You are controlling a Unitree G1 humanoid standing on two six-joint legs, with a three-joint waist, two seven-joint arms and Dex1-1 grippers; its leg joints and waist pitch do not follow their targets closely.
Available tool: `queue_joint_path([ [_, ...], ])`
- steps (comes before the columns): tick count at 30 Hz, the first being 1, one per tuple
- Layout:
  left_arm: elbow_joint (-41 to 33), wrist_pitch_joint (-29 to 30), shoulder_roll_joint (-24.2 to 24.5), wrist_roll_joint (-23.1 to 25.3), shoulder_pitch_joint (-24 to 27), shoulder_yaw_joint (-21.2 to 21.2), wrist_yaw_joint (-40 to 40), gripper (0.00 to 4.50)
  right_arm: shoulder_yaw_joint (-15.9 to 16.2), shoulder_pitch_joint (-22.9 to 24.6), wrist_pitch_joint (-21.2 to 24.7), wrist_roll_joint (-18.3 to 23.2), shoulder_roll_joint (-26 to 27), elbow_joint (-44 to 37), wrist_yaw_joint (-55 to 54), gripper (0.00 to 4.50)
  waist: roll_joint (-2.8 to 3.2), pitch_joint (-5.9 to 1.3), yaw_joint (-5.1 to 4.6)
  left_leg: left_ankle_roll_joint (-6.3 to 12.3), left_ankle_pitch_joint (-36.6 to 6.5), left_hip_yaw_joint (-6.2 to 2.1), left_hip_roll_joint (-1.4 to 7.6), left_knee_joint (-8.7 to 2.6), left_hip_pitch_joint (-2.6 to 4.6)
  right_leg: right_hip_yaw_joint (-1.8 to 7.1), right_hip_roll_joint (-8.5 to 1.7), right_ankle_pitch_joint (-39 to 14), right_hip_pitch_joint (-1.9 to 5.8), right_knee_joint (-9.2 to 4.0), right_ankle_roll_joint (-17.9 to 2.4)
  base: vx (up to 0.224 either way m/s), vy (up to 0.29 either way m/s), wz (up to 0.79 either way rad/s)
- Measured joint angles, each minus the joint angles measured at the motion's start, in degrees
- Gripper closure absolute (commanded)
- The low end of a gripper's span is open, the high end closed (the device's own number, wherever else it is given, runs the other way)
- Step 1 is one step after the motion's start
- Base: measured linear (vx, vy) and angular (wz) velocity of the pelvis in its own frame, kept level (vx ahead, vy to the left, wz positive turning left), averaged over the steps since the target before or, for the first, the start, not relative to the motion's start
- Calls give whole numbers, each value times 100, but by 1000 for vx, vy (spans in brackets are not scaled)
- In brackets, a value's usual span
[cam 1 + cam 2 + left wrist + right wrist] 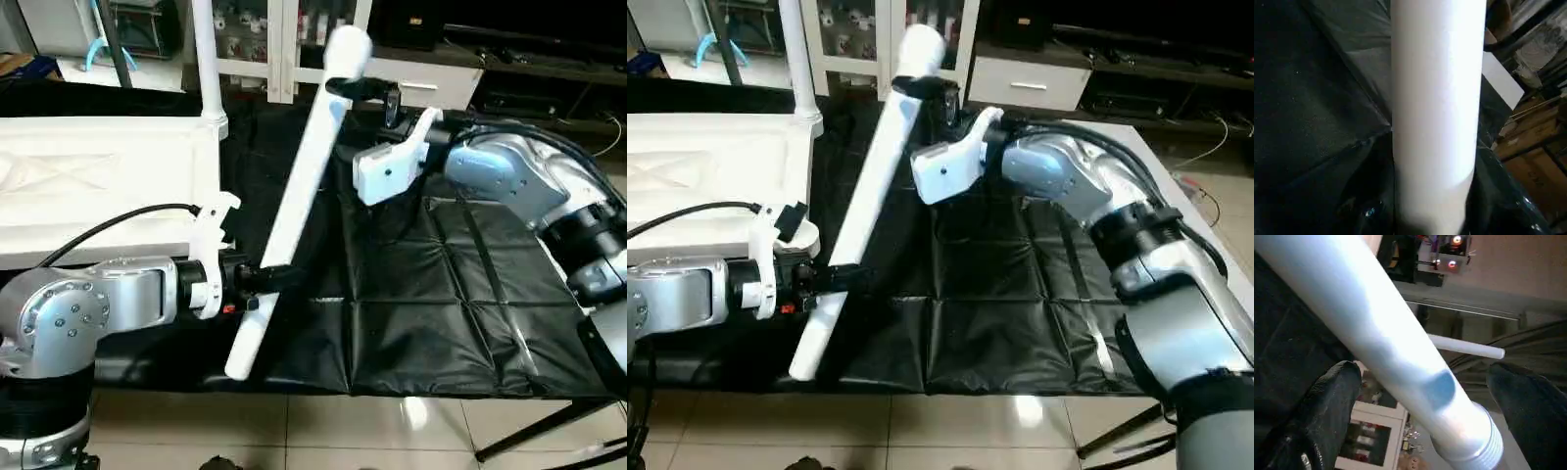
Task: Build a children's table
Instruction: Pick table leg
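Observation:
A long white tube leg (pixel 304 176) slants above the black-covered table, its threaded end (pixel 1469 440) up at the far side. My left gripper (pixel 263 278) is shut on its lower part, with the plain end (pixel 243 357) just short of the front edge. My right gripper (pixel 355 90) is open around the leg's upper end, one black finger (pixel 1327 406) on each side and a gap to the tube. The white tabletop (pixel 98 186) lies underside up at the left. Another leg (pixel 206 59) stands upright in its far right corner socket (pixel 214 122).
A black quilted cloth (pixel 441 294) covers the work table, whose front edge runs along the tiled floor (pixel 392 431). A white glass-door cabinet (pixel 265 39) stands behind. A black cable (pixel 118 220) arcs from my left forearm over the tabletop's rim.

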Motion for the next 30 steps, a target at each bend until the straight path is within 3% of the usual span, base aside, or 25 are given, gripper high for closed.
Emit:
queue_joint_path([
  [9,-175,139,3,-213,90,-165,-234,296,172,-149,-168,-408,109,596,-417,0,1,1,-18,9,-5,0,0,11,-6,0,0,1,0,1,1,0,0,0],
  [16,-174,155,182,-194,92,-266,-294,296,416,-398,-433,-818,109,874,-417,74,4,2,-77,13,-8,-1,0,18,-8,0,0,1,0,4,1,0,0,0],
  [30,-171,-4,684,230,43,-687,-495,296,732,-476,-593,-1178,107,1431,-404,181,3,2,-108,17,-10,-1,1,25,-12,-1,0,2,0,4,0,0,0,0],
])
